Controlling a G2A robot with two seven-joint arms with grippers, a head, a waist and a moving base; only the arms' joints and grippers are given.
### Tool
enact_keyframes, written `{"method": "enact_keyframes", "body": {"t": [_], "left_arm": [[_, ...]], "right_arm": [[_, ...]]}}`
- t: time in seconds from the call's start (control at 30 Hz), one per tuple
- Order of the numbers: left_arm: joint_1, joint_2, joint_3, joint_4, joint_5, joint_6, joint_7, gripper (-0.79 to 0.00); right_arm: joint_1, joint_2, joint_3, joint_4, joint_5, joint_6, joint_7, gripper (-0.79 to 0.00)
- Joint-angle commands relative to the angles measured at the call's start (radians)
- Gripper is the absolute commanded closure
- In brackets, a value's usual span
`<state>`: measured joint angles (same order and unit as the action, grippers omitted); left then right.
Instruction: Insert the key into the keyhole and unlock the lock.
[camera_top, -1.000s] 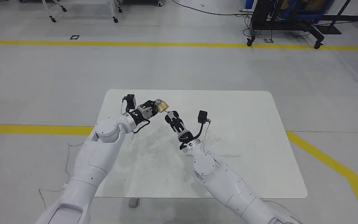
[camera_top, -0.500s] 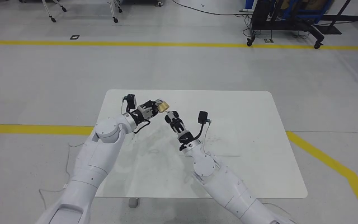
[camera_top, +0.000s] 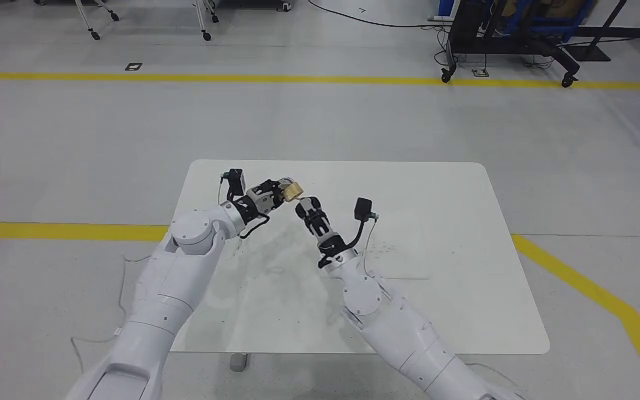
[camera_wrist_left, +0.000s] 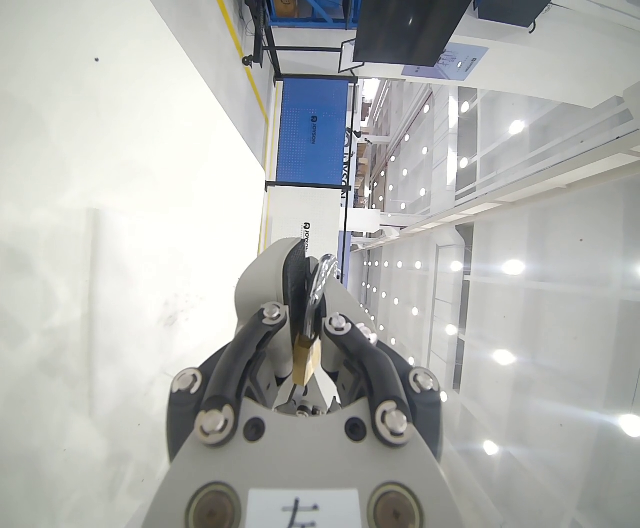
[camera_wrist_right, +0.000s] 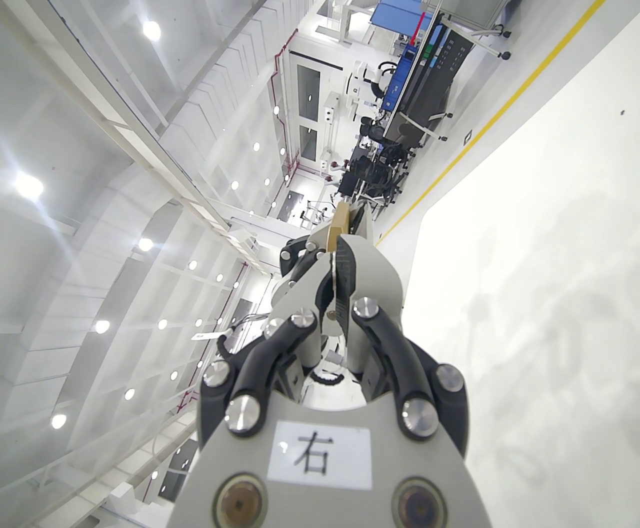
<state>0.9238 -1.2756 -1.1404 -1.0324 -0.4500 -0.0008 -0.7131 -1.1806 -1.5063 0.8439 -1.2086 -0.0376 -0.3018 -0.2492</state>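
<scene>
The right gripper (camera_wrist_right: 345, 250), pinching the key (camera_wrist_right: 332, 274), had crept nearer the lock (camera_top: 290, 188), which the left gripper (camera_wrist_left: 312, 282) clamped above the counter (camera_top: 440, 230). The key's tip now sat at the brass body, so insertion looked about to begin; the left fingers (camera_wrist_left: 267, 282) crowding the lock left little room.

Above the far-left part of the surface (camera_top: 440, 250), the left pincer (camera_top: 275, 189), gripping the lock (camera_top: 290, 188), and the right pincer (camera_top: 303, 208), gripping the key (camera_wrist_right: 332, 267), nearly meet, blocking passage between them. The left arm overhangs the left edge. Free room spreads toward the right edge and both right corners.
</scene>
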Motion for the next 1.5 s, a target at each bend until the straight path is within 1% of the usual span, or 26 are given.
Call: {"method": "enact_keyframes", "body": {"t": [0.0,0.27,0.8,0.87,0.97,1.0,1.07,1.1,1.2,1.3,1.47], "left_arm": [[0.0,-0.001,0.0,0.001,-0.001,0.0,0.003,0.0],[0.001,-0.002,-0.002,0.003,-0.005,0.003,0.005,0.0],[0.0,-0.005,-0.009,0.009,-0.019,0.011,0.006,0.0],[-0.001,-0.005,-0.01,0.01,-0.017,0.012,0.007,0.0],[-0.003,-0.004,-0.009,0.011,-0.006,0.023,-0.003,0.0],[-0.004,-0.003,-0.008,0.011,-0.001,0.029,-0.013,0.0],[-0.006,-0.003,-0.006,0.012,0.003,0.038,-0.027,0.0],[-0.008,-0.003,-0.003,0.014,0.0,0.05,-0.044,0.0],[-0.017,-0.004,0.005,0.024,0.001,0.073,-0.076,0.0],[-0.025,-0.005,0.011,0.035,0.005,0.077,-0.083,0.0],[-0.033,-0.007,0.013,0.048,0.0,0.074,-0.088,0.0]], "right_arm": [[0.0,-0.004,-0.001,0.002,-0.008,0.009,-0.011,0.0],[0.002,-0.02,-0.003,0.01,-0.026,0.019,-0.038,0.0],[-0.013,-0.036,-0.007,0.014,-0.076,0.003,0.031,0.0],[-0.011,-0.033,0.0,0.015,-0.137,-0.02,0.016,0.0],[-0.019,-0.025,0.021,0.011,-0.247,-0.055,-0.046,0.0],[-0.024,-0.021,0.033,0.007,-0.301,-0.051,-0.083,0.0],[-0.031,-0.017,0.043,-0.002,-0.358,-0.046,-0.113,0.0],[-0.033,-0.014,0.051,-0.005,-0.419,-0.027,-0.137,0.0],[-0.037,-0.008,0.058,-0.007,-0.521,0.015,-0.155,0.0],[-0.042,-0.008,0.058,-0.007,-0.568,0.045,-0.162,0.0],[-0.045,-0.013,0.06,0.001,-0.601,0.074,-0.177,0.0]]}}
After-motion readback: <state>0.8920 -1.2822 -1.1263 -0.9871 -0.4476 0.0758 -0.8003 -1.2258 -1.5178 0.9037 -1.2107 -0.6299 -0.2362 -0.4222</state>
